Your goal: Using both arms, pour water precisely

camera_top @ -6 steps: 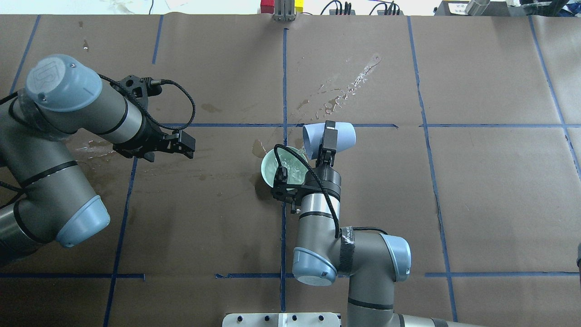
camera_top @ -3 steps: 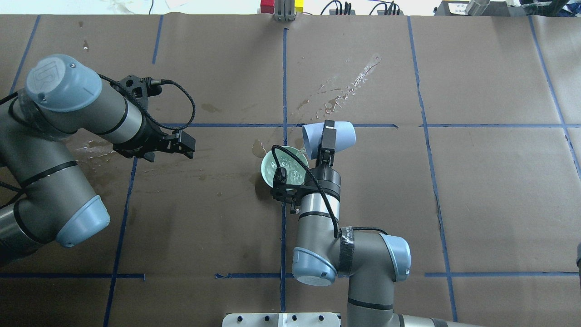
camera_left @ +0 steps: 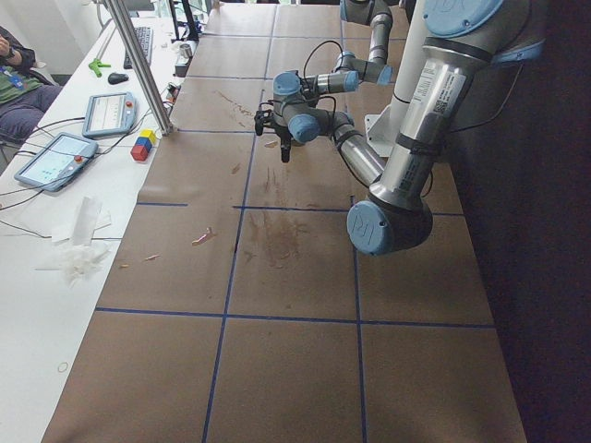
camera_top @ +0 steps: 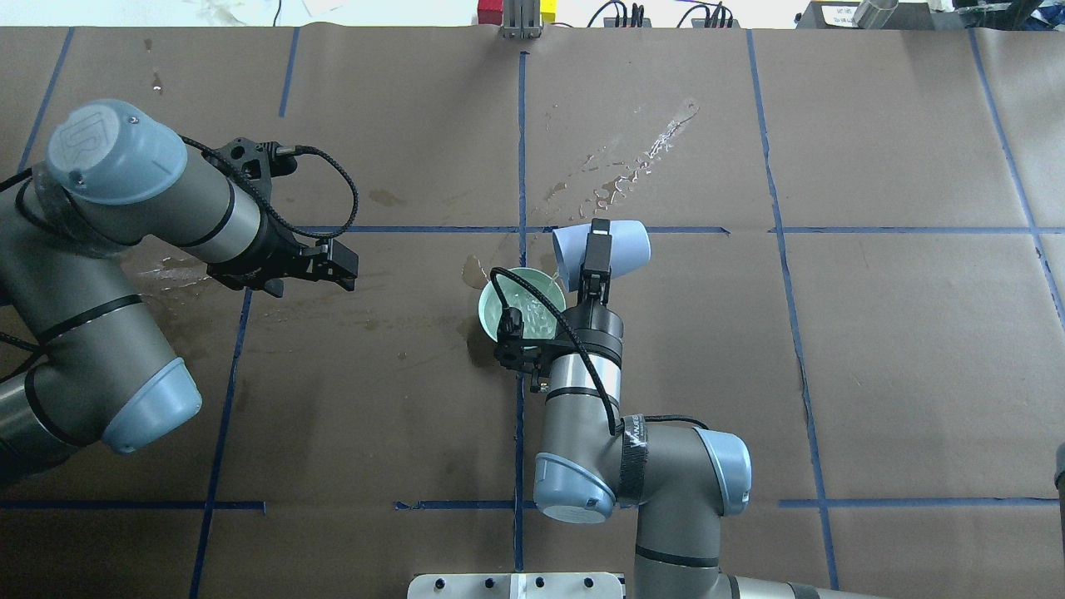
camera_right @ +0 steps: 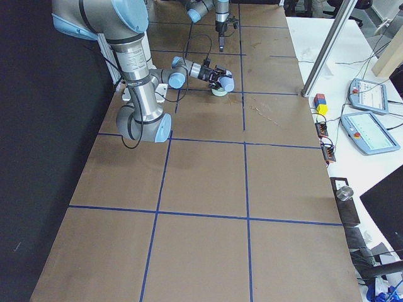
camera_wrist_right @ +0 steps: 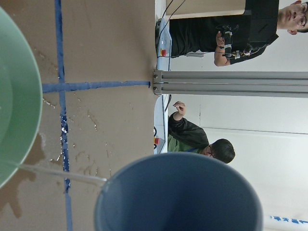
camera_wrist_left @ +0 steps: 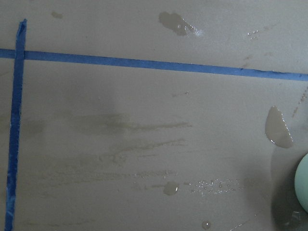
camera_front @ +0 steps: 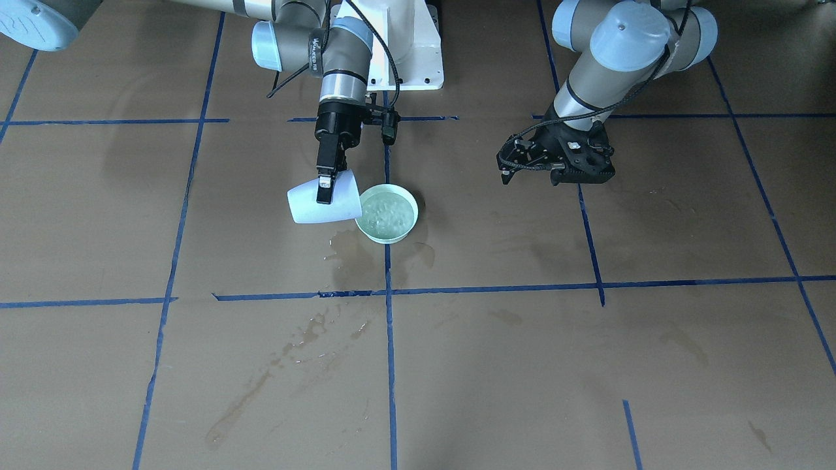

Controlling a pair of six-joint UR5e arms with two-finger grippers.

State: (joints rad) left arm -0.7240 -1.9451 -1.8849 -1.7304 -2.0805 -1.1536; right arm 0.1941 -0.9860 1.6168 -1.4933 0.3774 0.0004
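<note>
Water [camera_front: 388,214] ripples in the pale green bowl [camera_front: 382,239], which stands near the middle of the table [camera_top: 899,358]. From overhead I see it partly hidden by the wrist of my right arm [camera_top: 582,399]. Just beyond the bowl, the right hand [camera_top: 596,249] pinches a pale blue cup [camera_top: 626,248] across its body. The cup is tipped on its side with its mouth towards the bowl and its lip beside the bowl's rim. In the right wrist view a thin stream runs from that lip to the bowl. Well off to the side, the left hand [camera_top: 339,264] hangs over streaky marks on the brown cover; its fingers are spread wide. A small puddle [camera_top: 474,270] lies just beside the bowl. Farther out a streak of shiny droplets [camera_top: 645,158] crosses the table, and a metal post [camera_top: 521,21] stands at the far edge.
</note>
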